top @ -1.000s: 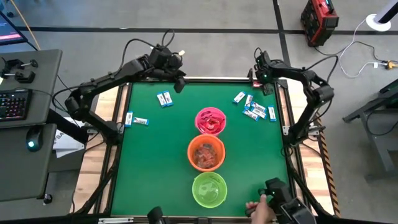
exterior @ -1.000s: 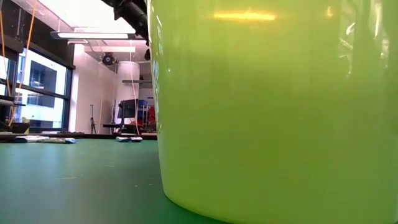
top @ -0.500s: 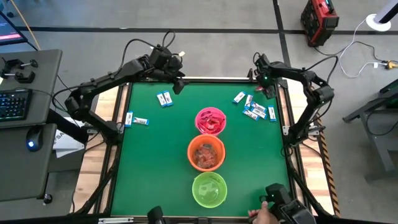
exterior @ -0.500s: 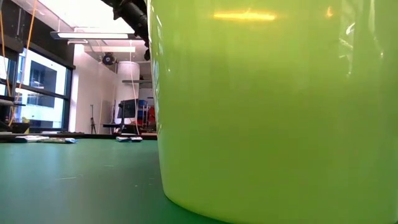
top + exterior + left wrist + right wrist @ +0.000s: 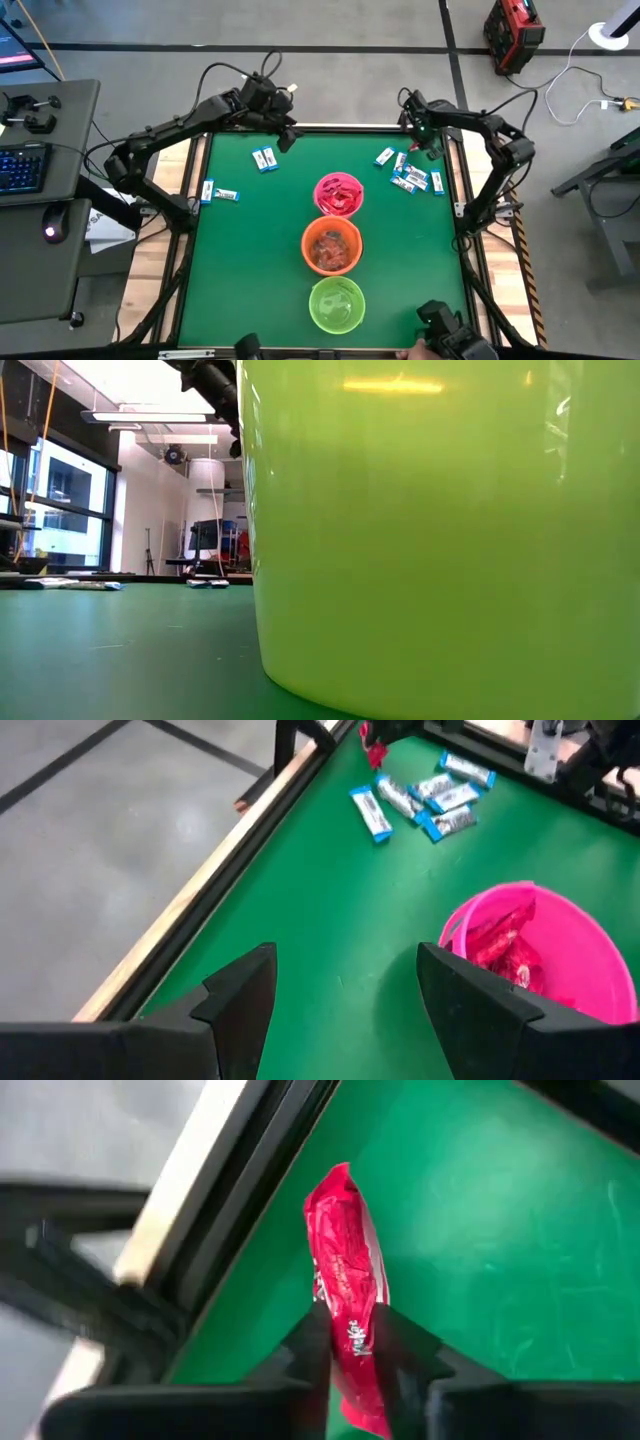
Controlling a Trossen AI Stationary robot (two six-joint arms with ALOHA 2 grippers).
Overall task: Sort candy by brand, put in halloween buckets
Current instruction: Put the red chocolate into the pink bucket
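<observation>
**Operator:** Report the pincers, left side of the worktop first.

**Arm:** My left pincer hangs over the far left of the worktop with its fingers spread and nothing between them. It waits. Two blue-and-white candies lie just beside it, and two more lie at the left edge.

**Operator:** And the buckets?

**Arm:** They stand in a line down the middle: pink bucket farthest, orange bucket in the middle, green bucket nearest. Red wrappers already lie in the pink one.

**Operator:** Right side.

**Arm:** My right pincer is pinching a red candy at the far right corner of the worktop. The packet lies flat on the cloth between my fingers, its long axis pointing away from them, its far half free. It is clear of the cluster of blue-and-white candies on the cloth next to it.

**Operator:** What does the next move turn on?

**Arm:** In my judgement, on direction alone. The pink bucket lies inward from my right pincer, toward the worktop's centre and slightly nearer the front. It is the closest of the three to this arm, and no other bucket stands between. The path passes over the blue-and-white cluster, so the packet must be lifted.
</observation>
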